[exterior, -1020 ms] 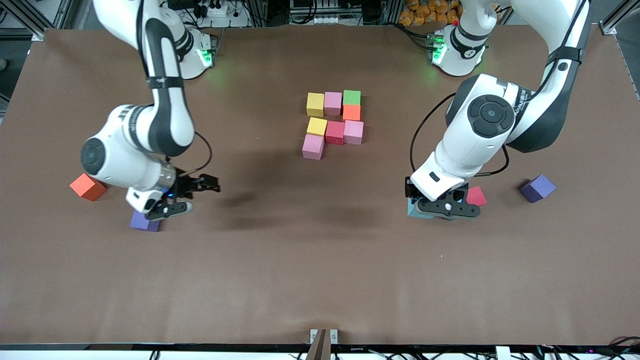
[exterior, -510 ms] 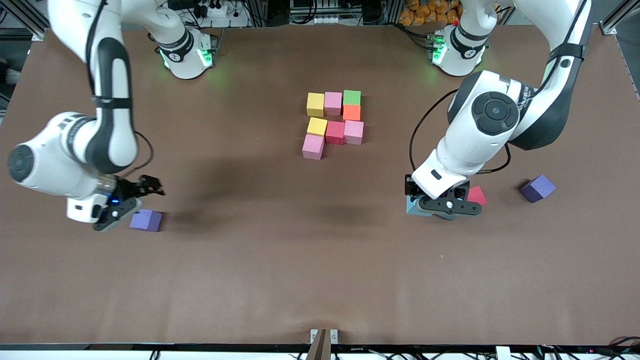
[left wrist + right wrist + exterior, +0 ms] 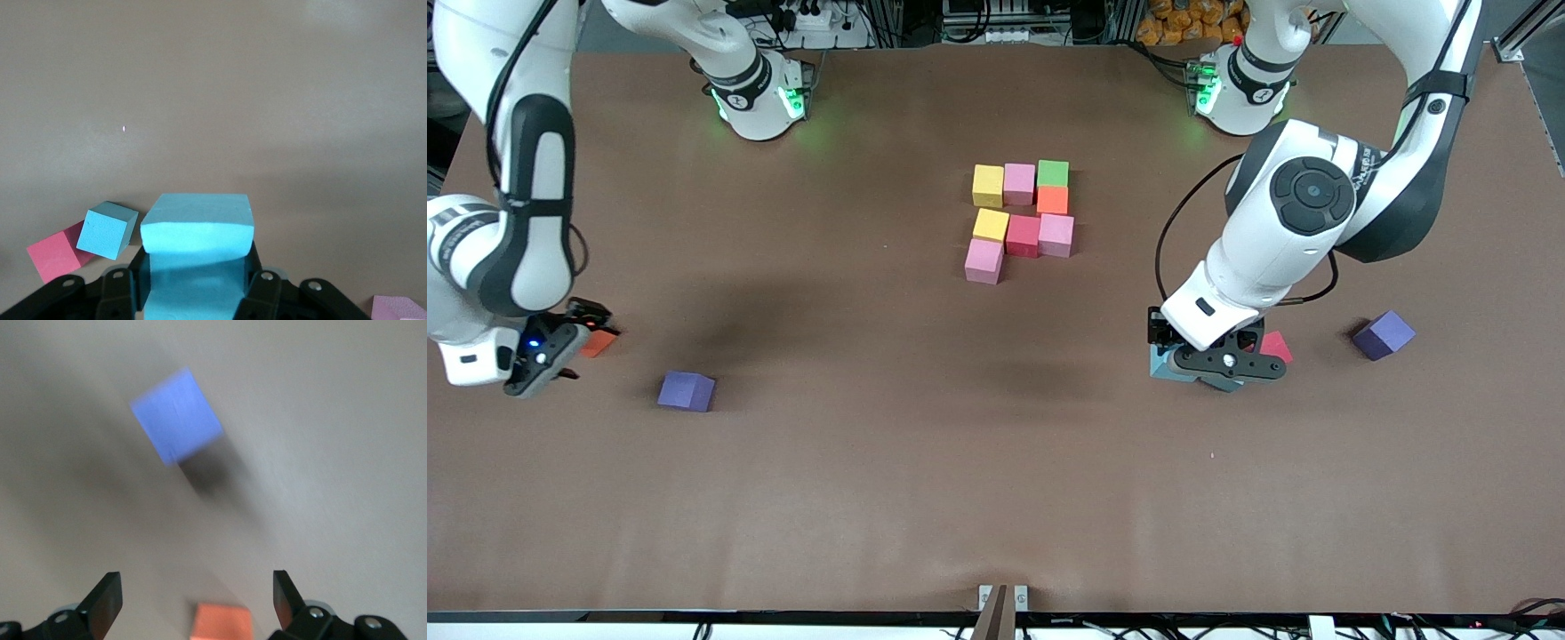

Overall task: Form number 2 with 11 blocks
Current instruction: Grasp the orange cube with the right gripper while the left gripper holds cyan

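Eight blocks lie together mid-table: yellow (image 3: 987, 185), pink (image 3: 1019, 183), green (image 3: 1053, 172), orange (image 3: 1052, 200), yellow (image 3: 991, 225), crimson (image 3: 1023, 236), pink (image 3: 1056, 235), pink (image 3: 983, 260). My left gripper (image 3: 1220, 366) is high above the table, shut on a light blue block (image 3: 197, 263). A second light blue block (image 3: 105, 230) and a red block (image 3: 53, 257) lie below it. Light blue (image 3: 1161, 364) and the red block (image 3: 1276, 345) also show in the front view. My right gripper (image 3: 574, 342) is open over a loose orange block (image 3: 598, 343), which lies between its fingers (image 3: 107, 600) in the right wrist view (image 3: 221, 621).
One purple cube (image 3: 687, 391) lies near the right gripper, nearer the front camera, and shows in the right wrist view (image 3: 177, 425). Another purple cube (image 3: 1384, 335) lies at the left arm's end of the table.
The right arm has swung toward its own end of the table, from over the purple cube to over the orange block. The left gripper has barely shifted.
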You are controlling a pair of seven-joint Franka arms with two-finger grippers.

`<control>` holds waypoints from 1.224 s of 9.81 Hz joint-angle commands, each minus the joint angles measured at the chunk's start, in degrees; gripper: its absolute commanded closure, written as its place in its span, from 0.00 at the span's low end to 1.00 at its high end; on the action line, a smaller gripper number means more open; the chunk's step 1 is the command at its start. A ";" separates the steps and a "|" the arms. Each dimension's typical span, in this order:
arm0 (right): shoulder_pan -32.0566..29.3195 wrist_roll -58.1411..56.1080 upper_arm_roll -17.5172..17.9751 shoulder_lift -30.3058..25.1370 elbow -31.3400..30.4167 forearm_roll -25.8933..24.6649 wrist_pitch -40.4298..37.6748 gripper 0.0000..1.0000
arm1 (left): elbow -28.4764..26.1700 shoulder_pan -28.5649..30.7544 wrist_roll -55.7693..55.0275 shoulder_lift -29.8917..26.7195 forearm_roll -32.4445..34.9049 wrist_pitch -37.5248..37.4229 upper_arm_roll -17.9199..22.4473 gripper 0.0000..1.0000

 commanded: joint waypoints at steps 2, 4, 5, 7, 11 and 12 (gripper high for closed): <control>-5.82 -7.10 0.97 5.33 1.24 -0.70 2.23 0.00 | 2.10 -2.44 -1.17 1.48 -4.10 -0.83 0.03 1.00; -10.64 -6.93 5.16 6.66 1.07 -0.61 3.11 0.00 | 2.27 -4.20 -5.28 2.97 -4.65 -0.74 0.03 1.00; -12.93 -6.76 6.93 7.27 0.89 -0.61 4.16 0.00 | 3.58 -5.43 -5.31 4.54 -4.56 -0.74 0.03 1.00; -15.41 -6.58 8.79 8.33 0.63 -0.52 4.44 0.00 | 5.43 -7.98 -6.18 7.18 -4.47 -0.39 0.20 1.00; -16.03 -5.88 8.88 8.51 0.19 -0.43 4.00 0.00 | 9.92 -10.63 -6.89 13.69 -4.55 2.68 0.38 1.00; -16.03 -5.96 8.88 8.51 0.19 -0.35 4.08 0.24 | 9.92 -10.97 -6.72 14.22 -4.55 2.86 0.29 1.00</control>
